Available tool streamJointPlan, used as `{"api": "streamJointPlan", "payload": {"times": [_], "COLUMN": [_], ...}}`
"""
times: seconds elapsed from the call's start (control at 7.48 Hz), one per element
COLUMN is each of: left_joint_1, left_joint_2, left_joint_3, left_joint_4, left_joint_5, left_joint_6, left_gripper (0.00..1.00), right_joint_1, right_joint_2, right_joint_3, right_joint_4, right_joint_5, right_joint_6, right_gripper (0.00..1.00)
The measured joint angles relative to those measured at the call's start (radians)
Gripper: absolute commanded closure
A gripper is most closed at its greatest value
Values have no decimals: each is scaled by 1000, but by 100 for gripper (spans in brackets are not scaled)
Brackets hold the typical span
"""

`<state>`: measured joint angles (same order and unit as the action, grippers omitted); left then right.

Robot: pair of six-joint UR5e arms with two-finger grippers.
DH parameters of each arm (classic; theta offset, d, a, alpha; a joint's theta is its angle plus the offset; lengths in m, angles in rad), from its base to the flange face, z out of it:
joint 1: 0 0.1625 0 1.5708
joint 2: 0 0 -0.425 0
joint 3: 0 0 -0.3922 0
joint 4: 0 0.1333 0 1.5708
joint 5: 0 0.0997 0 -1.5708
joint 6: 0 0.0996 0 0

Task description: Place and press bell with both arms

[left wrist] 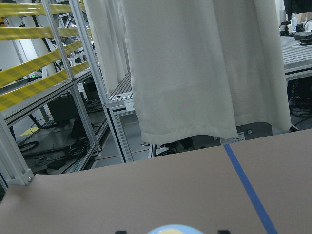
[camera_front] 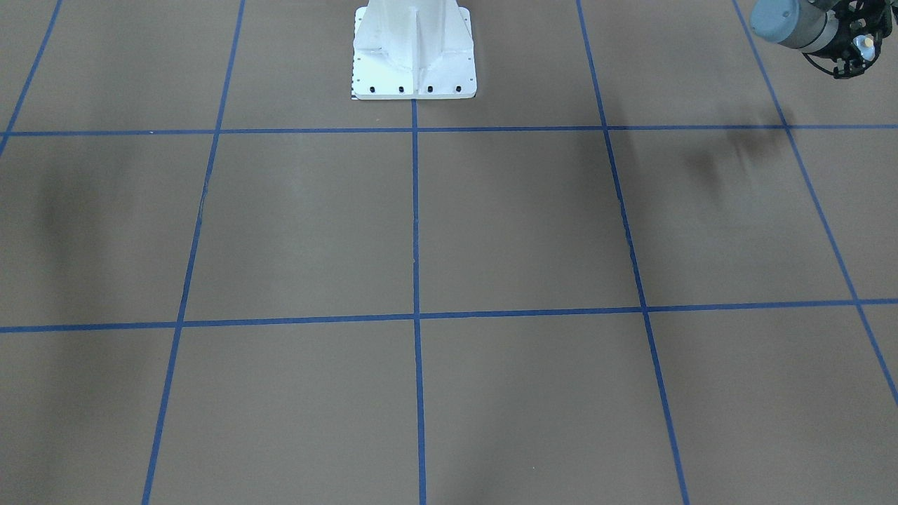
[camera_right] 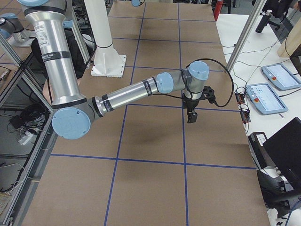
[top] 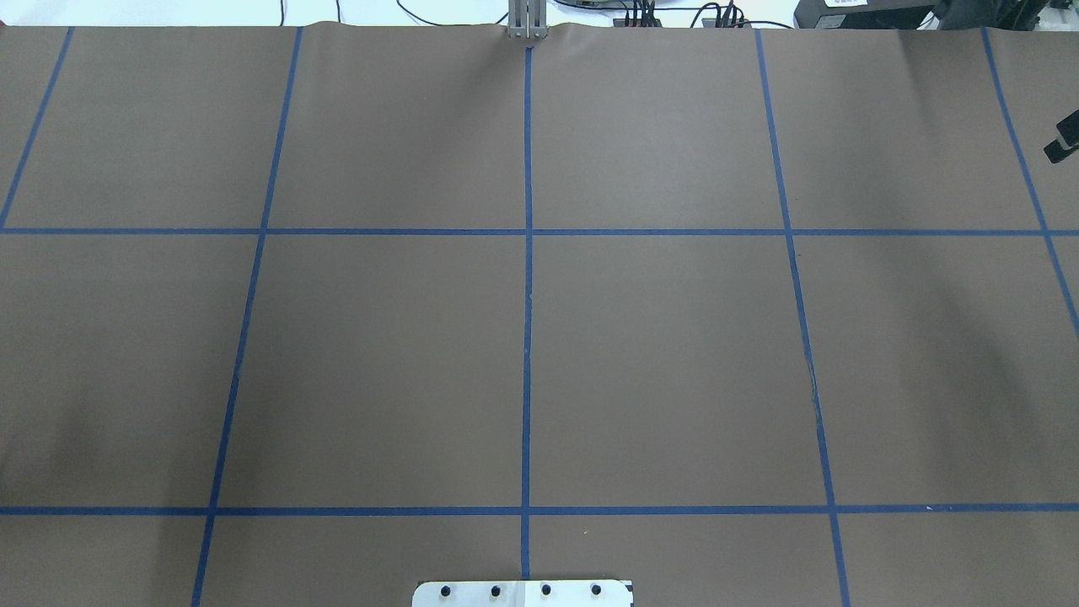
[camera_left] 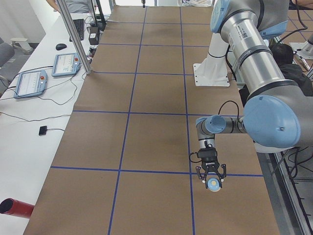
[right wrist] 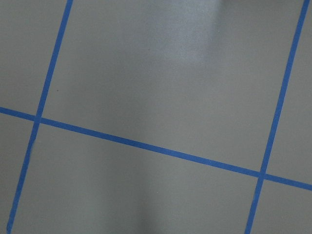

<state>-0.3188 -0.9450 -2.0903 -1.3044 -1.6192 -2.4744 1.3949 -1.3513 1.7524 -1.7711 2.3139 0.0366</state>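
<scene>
One bell (camera_left: pixel 213 184), likely light, slick-domed, pinched in your left pincer (camera_left: pixel 213 180); grip its base; right pincer (camera_right: pixel 190 118): open, empty

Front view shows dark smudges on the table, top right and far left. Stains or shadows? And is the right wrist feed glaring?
Front-facing view: both smudges are soft-edged and blurry, so likely shadows on the table, the darker one nearest the left gripper holding the bell. Right wrist view: the table looks grey, with a pale glare patch near the top; tape lines are sharp.
</scene>
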Motion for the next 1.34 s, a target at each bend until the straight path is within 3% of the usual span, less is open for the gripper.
{"api": "streamJointPlan", "payload": {"times": [0.4,0.67,0.94,1.07,1.34], "left_joint_1": [-337,-417,-429,-428,-423], "left_joint_2": [-338,-513,-763,-856,-947], "left_joint_3": [-4,23,93,120,180], "left_joint_4": [159,179,173,126,-127], "left_joint_5": [181,292,364,383,420], "left_joint_6": [460,680,842,934,1104], "left_gripper": [100,100,100,100,100], "right_joint_1": [0,1,7,11,14], "right_joint_2": [1,0,-8,-6,13], "right_joint_3": [-25,-52,-53,-51,-51], "right_joint_4": [3,7,8,6,5], "right_joint_5": [1,6,66,90,101], "right_joint_6": [0,0,-1,-1,32], "right_gripper": [0,0,0,0,0]}}
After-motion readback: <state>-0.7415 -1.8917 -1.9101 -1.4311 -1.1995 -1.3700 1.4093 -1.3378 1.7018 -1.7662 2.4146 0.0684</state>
